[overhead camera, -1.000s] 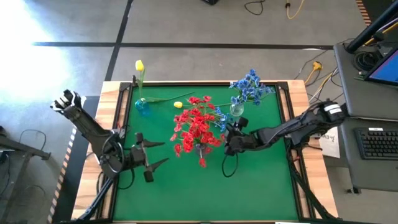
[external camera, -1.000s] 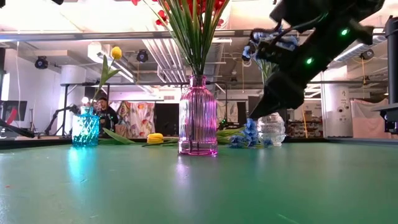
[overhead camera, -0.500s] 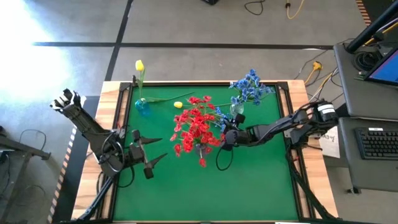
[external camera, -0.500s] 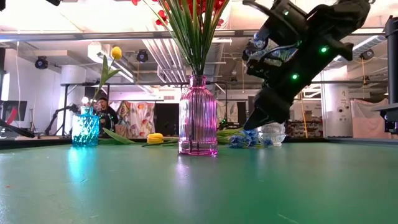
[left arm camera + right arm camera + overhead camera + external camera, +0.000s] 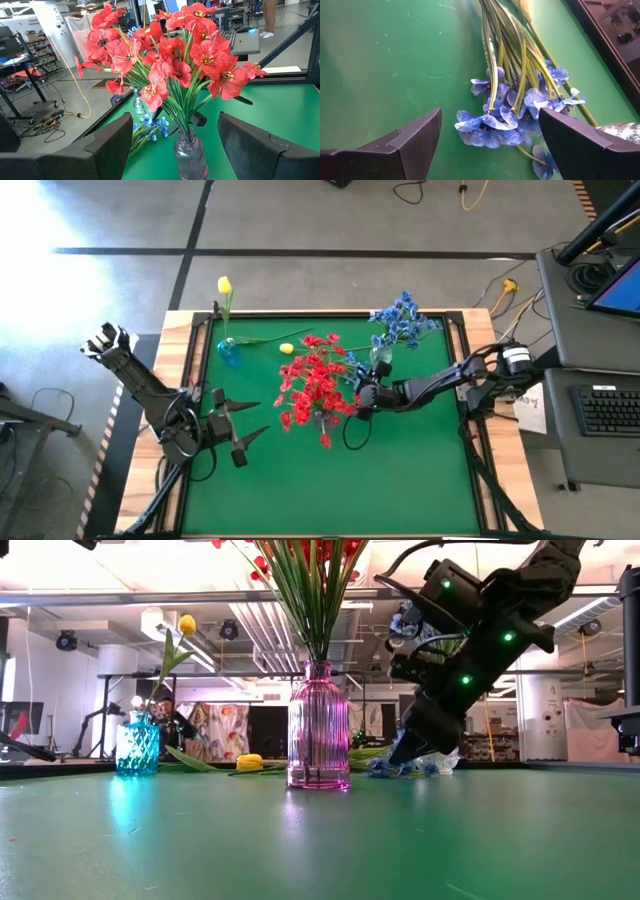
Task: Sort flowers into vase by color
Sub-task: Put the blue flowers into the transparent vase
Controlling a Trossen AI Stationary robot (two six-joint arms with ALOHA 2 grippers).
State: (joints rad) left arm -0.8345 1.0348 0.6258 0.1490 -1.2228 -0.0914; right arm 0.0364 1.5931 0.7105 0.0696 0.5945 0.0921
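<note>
Flowers are distributed as follows. Red blossoms (image 5: pixel 316 385) are bunched in a pink ribbed vase (image 5: pixel 318 727) near the middle of the green table (image 5: pixel 410 480). Blue blossoms (image 5: pixel 402 318) are held in a clear vase (image 5: pixel 381 357) toward the far right. One yellow bud (image 5: pixel 224 285) is standing in a small blue vase (image 5: pixel 228 350) at the far left; a second yellow bud (image 5: pixel 287 348) is lying on the mat between the blue vase and the pink one.

A loose blue sprig (image 5: pixel 507 112) is seen lying flat on the mat beside the clear vase, stems fanned away from the blossoms. The right gripper (image 5: pixel 487 137) is positioned low over this sprig, fingers spread wide to either side of the blossoms, nothing grasped. In the low view it (image 5: pixel 408 745) is angled down steeply, tips close to the mat.

The left gripper (image 5: pixel 250 430) is parked at the near left of the table, fingers apart and empty, facing the red bunch.
</note>
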